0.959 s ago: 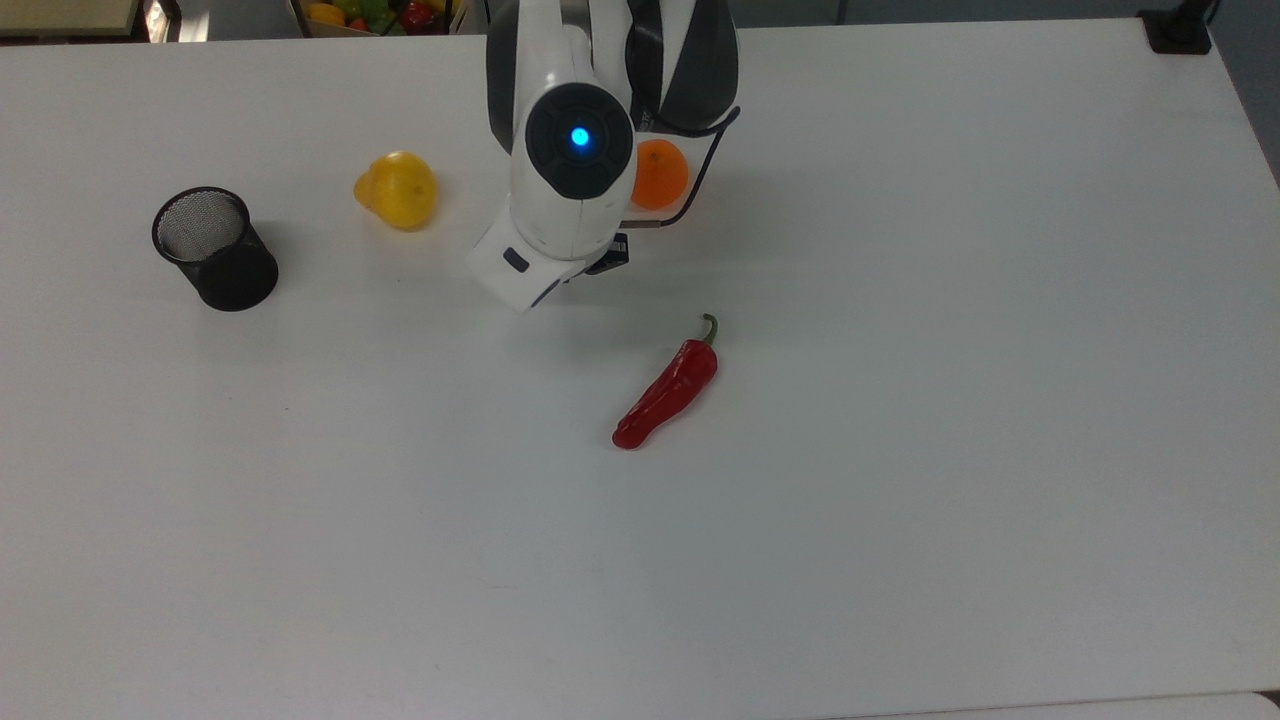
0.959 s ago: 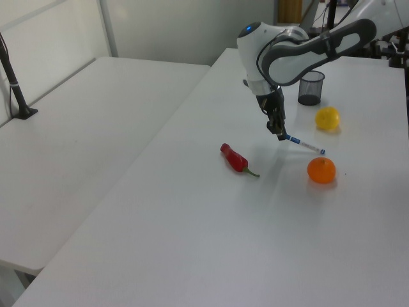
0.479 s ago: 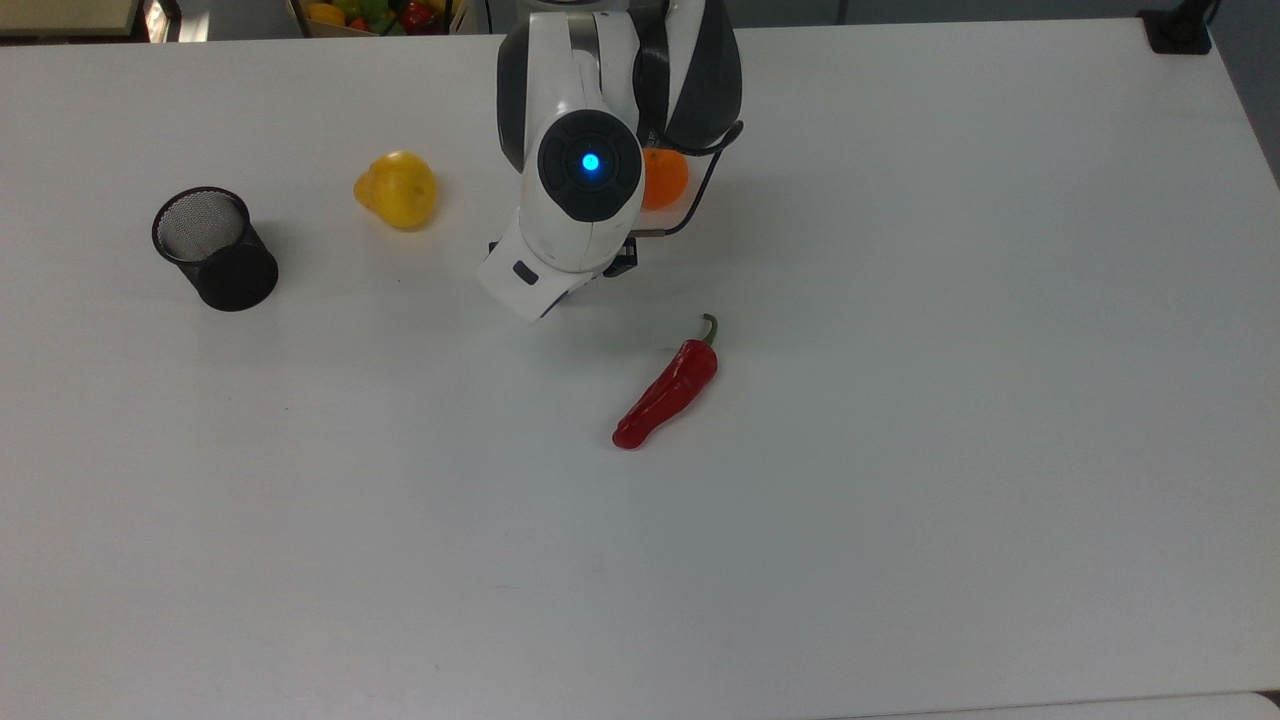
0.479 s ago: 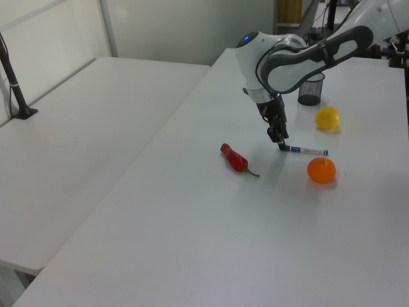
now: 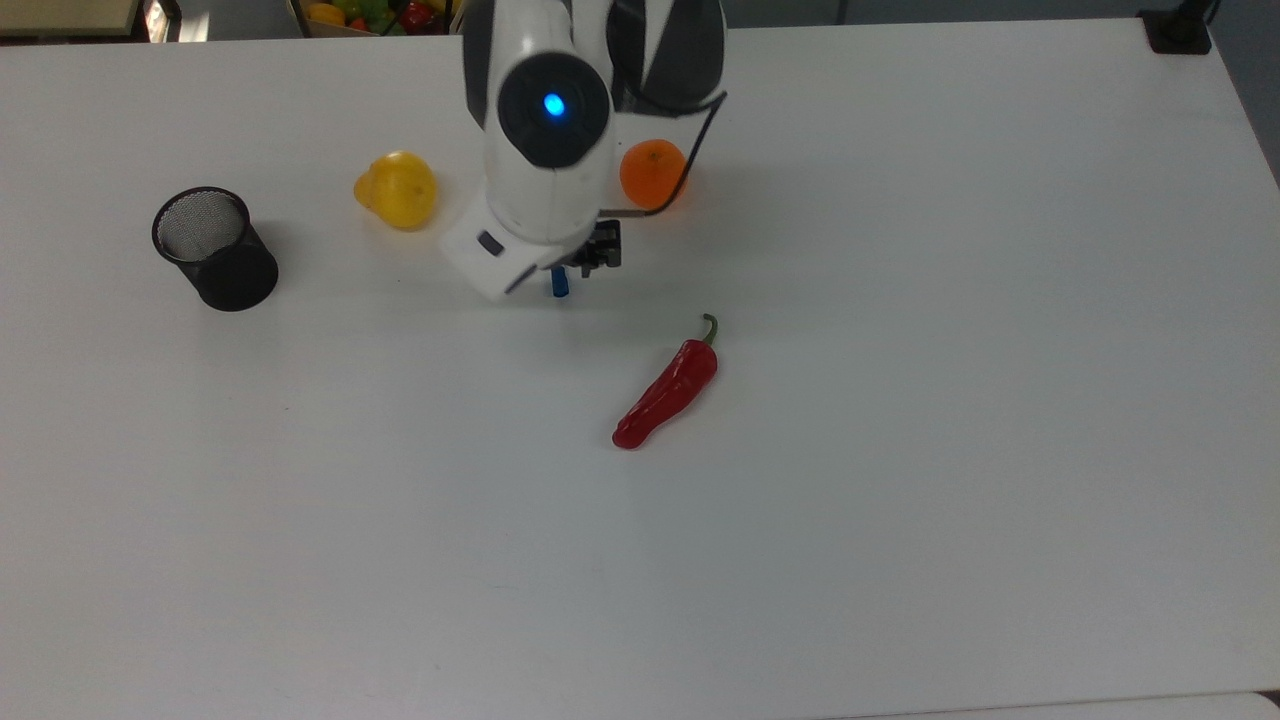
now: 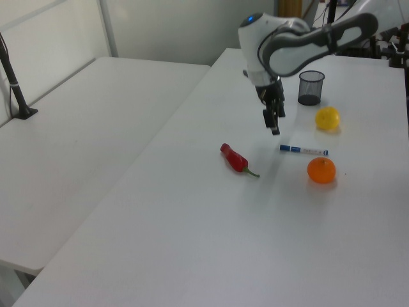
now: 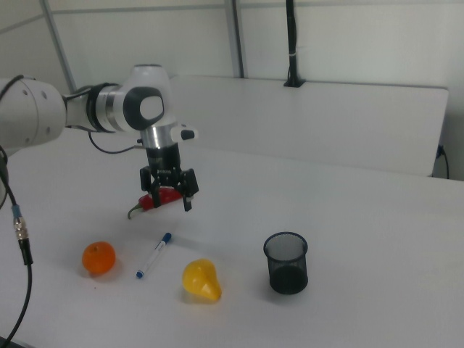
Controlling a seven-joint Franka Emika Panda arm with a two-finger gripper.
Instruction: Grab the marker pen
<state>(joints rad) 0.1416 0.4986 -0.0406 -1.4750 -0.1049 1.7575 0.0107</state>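
Note:
The marker pen (image 6: 303, 150) lies flat on the white table between the orange and the yellow fruit, white barrel with a blue cap. In the right view the marker pen (image 7: 154, 256) lies free, apart from the fingers. In the top view only its blue cap (image 5: 559, 283) sticks out from under the arm. My gripper (image 7: 167, 202) hangs above the table, open, with nothing between its fingers. In the left view the gripper (image 6: 275, 126) is up and to the left view's left of the pen. The gripper (image 5: 592, 260) shows dark beneath the white wrist in the top view.
A red chilli (image 5: 668, 392) lies in front of the arm. An orange (image 5: 652, 173) and a yellow fruit (image 5: 398, 189) flank the pen. A black mesh cup (image 5: 215, 250) stands at the top view's left. A box of fruit (image 5: 380, 14) sits beyond the table's far edge.
A second ago the gripper held the pen by one end, tilted up. It lowered the pen flat, let go, opened and rose away toward the top view's left.

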